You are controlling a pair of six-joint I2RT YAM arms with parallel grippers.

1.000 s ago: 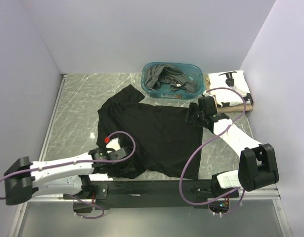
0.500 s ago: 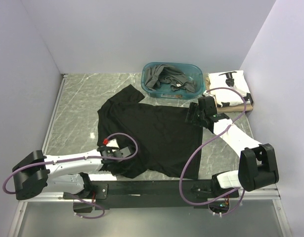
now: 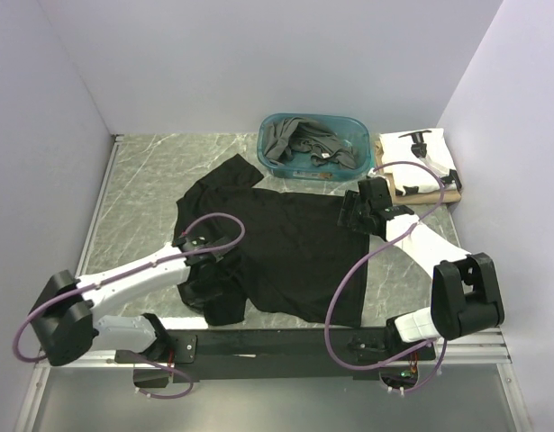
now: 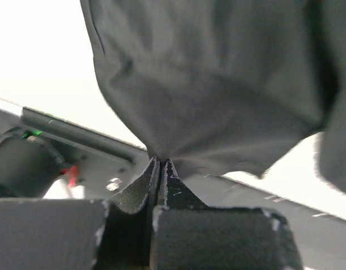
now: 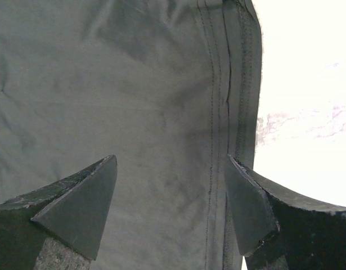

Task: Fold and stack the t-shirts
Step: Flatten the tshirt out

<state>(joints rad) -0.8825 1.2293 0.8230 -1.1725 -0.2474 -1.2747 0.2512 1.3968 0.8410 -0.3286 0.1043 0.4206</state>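
Observation:
The plain black t-shirt (image 3: 295,247) lies spread in the middle of the table. My left gripper (image 3: 213,274) is over its near left corner, and that edge is bunched up under it. In the left wrist view my left gripper (image 4: 160,163) is shut on a pinch of the black cloth (image 4: 218,84), which hangs lifted off the table. My right gripper (image 3: 353,211) hovers open over the shirt's back right corner. In the right wrist view my right gripper (image 5: 171,169) has its fingers apart over the cloth, beside the stitched bottom hem (image 5: 232,84).
A teal tub (image 3: 264,153) at the back holds dark grey t-shirts (image 3: 299,139). Right of it a folded white t-shirt with black print (image 3: 421,157) lies on a tan one (image 3: 446,194). Walls close in the left, back and right sides.
My left gripper has shut on the black t-shirt's near left corner and moved to the left, lifting the cloth. The right gripper has barely moved.

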